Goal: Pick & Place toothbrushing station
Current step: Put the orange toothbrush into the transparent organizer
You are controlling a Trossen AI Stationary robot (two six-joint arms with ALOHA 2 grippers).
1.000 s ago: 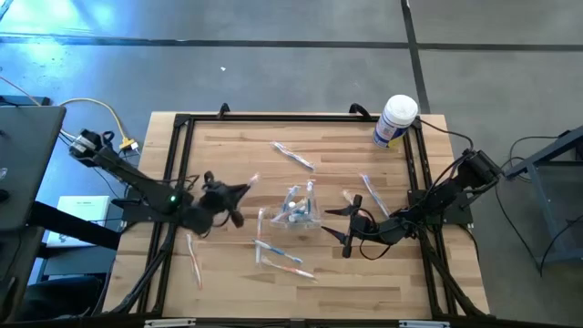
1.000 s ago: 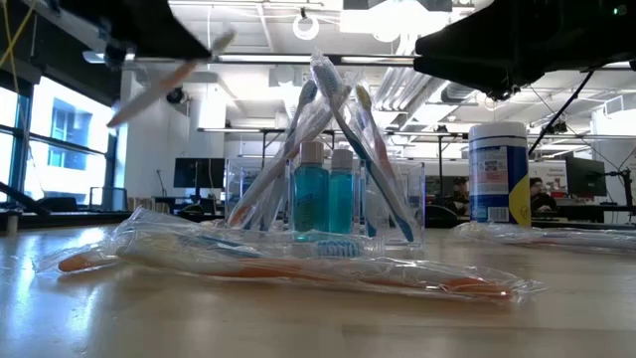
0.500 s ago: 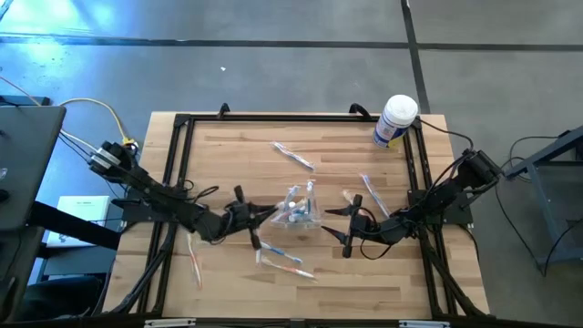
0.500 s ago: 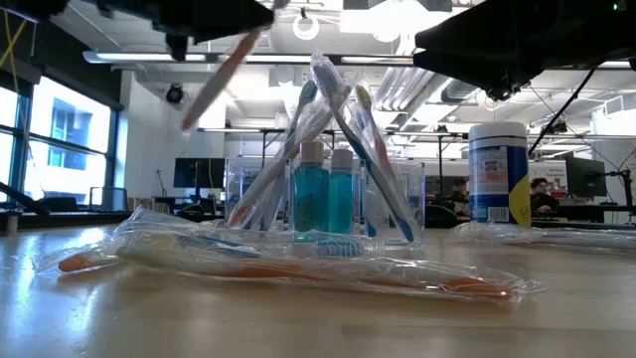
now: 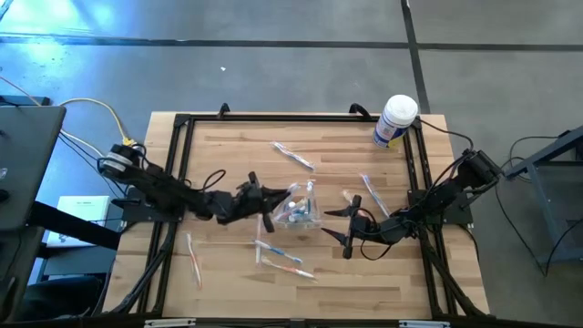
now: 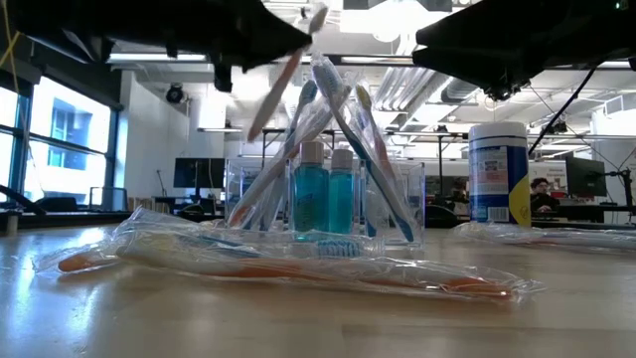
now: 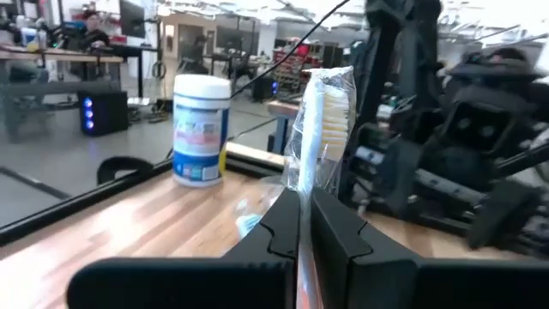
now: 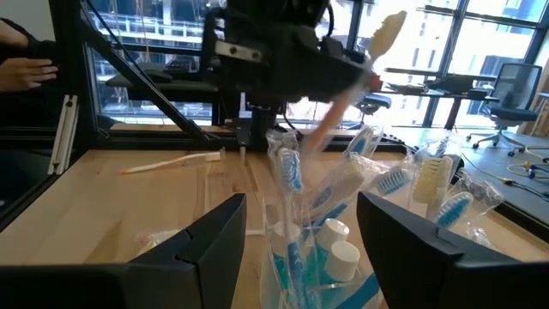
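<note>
High view first: the wooden table [image 5: 228,146] fills the middle of the frame, ringed by a black frame. Both dark arms reach in across it. The left arm comes from the left edge, and its tool [image 5: 266,202] sits just left of centre, clenched on a wrapped toothbrush [image 7: 324,112]. In the left wrist view that brush stands up between the two closed fingers, bristles at the upper middle of the picture. In the low view it slants across the upper middle of the frame, above the holder. The right arm comes in from the right edge; its tool [image 5: 342,226] rests right of centre with its fingers spread and nothing between them, as the right wrist view shows.

At the upper right of the table stands a big white canister [image 5: 395,121] with a blue label. At the centre, between the two tools, is the toothbrushing station [image 5: 299,210], a clear plastic holder. In the low view it sits mid-frame, holding two small bottles of blue liquid and several brushes leaning crosswise.

Loose wrapped toothbrushes lie scattered about: one [image 5: 292,156] above centre, one [image 5: 193,258] at lower left, a few [image 5: 281,258] just below the station.
</note>
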